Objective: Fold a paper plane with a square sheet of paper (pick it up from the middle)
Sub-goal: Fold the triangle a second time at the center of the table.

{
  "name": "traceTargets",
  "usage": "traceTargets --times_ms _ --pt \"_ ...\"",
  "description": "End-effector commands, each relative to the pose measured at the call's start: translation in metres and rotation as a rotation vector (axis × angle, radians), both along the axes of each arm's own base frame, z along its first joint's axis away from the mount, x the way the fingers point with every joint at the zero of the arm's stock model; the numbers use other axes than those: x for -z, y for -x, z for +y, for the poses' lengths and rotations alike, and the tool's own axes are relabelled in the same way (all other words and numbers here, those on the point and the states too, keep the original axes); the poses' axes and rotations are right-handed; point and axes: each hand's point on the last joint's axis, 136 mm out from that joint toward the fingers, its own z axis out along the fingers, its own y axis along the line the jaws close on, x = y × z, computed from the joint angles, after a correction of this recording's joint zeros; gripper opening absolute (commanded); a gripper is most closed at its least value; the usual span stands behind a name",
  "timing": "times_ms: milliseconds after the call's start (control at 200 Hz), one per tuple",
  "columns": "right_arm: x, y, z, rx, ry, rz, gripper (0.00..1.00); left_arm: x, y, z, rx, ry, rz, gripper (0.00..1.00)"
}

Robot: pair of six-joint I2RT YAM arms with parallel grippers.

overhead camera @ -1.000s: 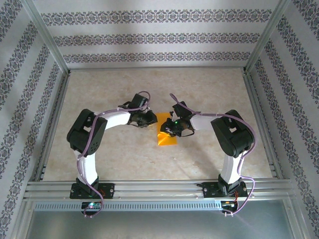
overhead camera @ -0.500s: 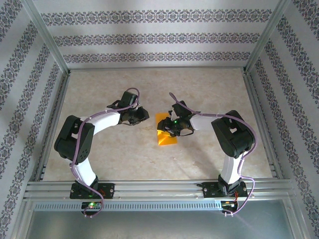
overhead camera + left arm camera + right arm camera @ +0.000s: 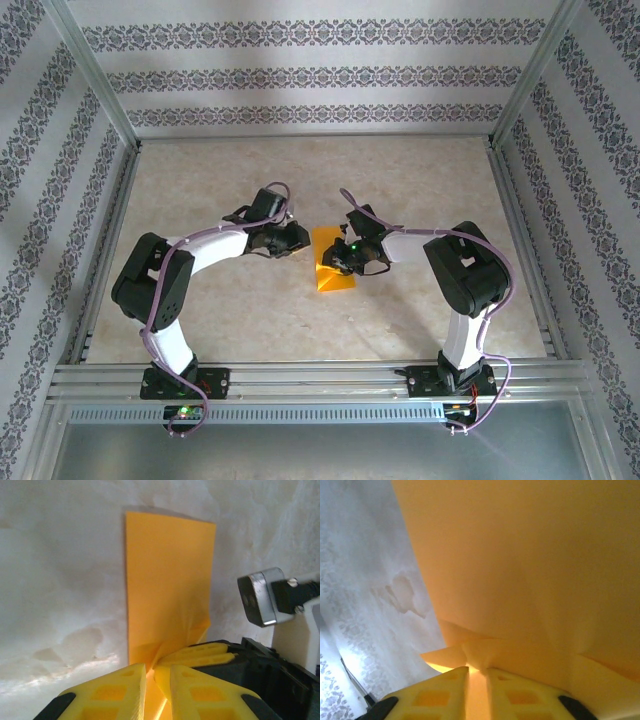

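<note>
Pinching a raised fold of the paper [image 3: 333,279] at centre frame, the right gripper [image 3: 476,669] holds its fingers almost together. The left gripper [image 3: 157,669], nearly closed, is raised just left of the paper. Probably mid-fold: next, carry the edge over squarely and crease.

Mid-frame on the table [image 3: 420,180] lies the square sheet of paper [image 3: 330,272], left gripper [image 3: 297,241] at its upper-left corner, right gripper [image 3: 342,258] over its right edge.

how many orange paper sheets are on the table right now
1. The square sheet of paper lies near the middle of the table, showing as a narrow rectangle. A second sheet could be hidden under it.
</note>
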Motion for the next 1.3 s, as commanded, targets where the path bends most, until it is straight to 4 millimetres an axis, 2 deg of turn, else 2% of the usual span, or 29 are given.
traceTargets --times_ms 0,145,305,1034,1169,1294 --pt "0.042 0.025 -0.028 0.026 0.143 0.121 0.13 0.005 0.010 -0.021 0.045 0.037 0.022 0.19" --pt "0.045 0.027 -0.029 0.024 0.155 0.135 0.06 0.016 0.021 -0.034 0.084 0.027 0.051 0.16" --pt "0.047 0.029 -0.031 0.018 0.169 0.147 0.01 0.028 0.024 -0.040 0.100 -0.004 0.069 0.13" --pt "0.044 0.029 -0.030 0.018 0.163 0.149 0.01 0.064 0.024 -0.024 0.064 -0.164 0.116 0.08" --pt "0.036 0.023 -0.023 0.017 0.118 0.122 0.01 0.073 0.031 -0.017 0.067 -0.202 0.144 0.06" --pt "0.008 0.005 -0.009 0.010 -0.006 0.032 0.02 0.085 0.042 -0.005 0.069 -0.257 0.185 0.04"
